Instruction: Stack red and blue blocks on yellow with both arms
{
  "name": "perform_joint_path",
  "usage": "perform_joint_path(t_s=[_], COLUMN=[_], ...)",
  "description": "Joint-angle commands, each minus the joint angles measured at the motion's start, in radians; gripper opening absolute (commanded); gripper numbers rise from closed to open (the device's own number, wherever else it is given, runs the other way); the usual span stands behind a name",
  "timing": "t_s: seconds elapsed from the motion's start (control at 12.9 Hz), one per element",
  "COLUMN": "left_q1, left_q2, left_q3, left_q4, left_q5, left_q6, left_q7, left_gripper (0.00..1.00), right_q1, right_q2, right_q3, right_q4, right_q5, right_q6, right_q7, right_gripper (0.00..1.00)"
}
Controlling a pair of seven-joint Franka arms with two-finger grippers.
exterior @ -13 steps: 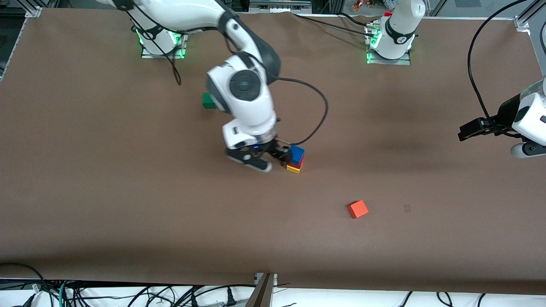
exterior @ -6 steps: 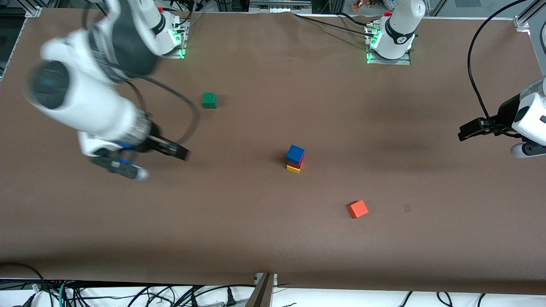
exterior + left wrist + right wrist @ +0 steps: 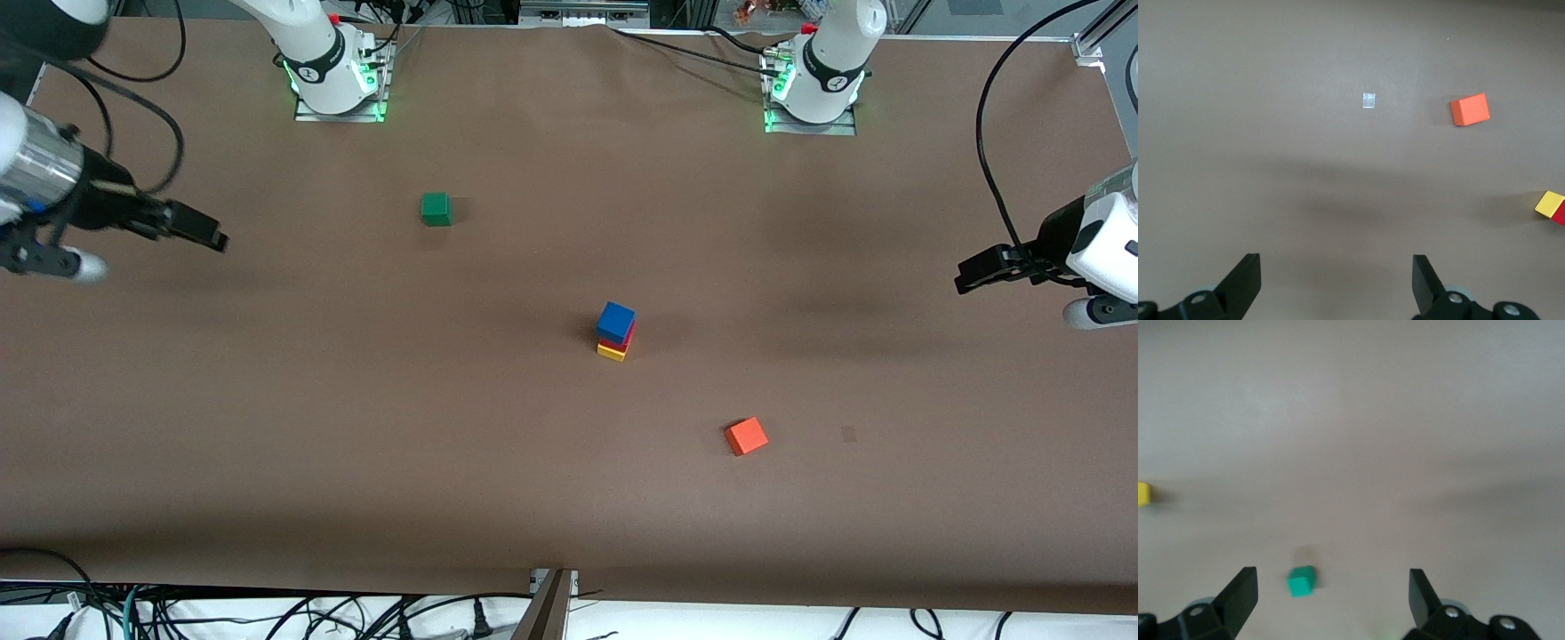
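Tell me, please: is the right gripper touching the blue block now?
Apart. In the front view the right gripper is open over the right arm's end of the table, with bare table between it and the blue block atop the stack.

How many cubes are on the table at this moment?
5. The blue cube tops the red cube on the yellow cube, mid-table. The green cube lies nearer the bases; the orange-red cube lies nearer the camera.

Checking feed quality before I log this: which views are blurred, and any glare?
Front view: sharp on the stack, right pincer slightly smeared. Left wrist view: crisp; a small bright patch on the table. Right wrist view: soft and washed out; green cube fuzzy.
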State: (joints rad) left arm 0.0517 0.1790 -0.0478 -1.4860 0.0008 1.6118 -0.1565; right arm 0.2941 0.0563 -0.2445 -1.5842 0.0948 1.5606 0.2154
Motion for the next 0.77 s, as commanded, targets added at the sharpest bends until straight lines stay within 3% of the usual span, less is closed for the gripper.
perform_joint_path(t_s=[0.0, 0.31, 0.7], left_q1=[0.005, 0.005, 0.005], left_q2=[0.005, 0.005, 0.005], left_q3=[0.002, 0.002, 0.002], left_q4=[0.015, 0.016, 0.018], left_q5=[-0.015, -0.016, -0.016], left_q6=[0.004, 0.004, 0.004], left_q7=[0.026, 0.026, 0.025], left_gripper=[1.0, 1.0, 1.0], right_q1=[0.014, 0.022, 0.023], right_q2=[-0.053, -0.047, -0.038], right_q3=[0.008, 0.022, 0.116], right_q4=[-0.083, -0.082, -0.05], right_q5=[-0.041, -0.047, -0.098], right_q6=[0.027, 0.024, 0.023], right_q7=[-0.048, -0.135, -0.122], right_gripper=[1.0, 1.0, 1.0])
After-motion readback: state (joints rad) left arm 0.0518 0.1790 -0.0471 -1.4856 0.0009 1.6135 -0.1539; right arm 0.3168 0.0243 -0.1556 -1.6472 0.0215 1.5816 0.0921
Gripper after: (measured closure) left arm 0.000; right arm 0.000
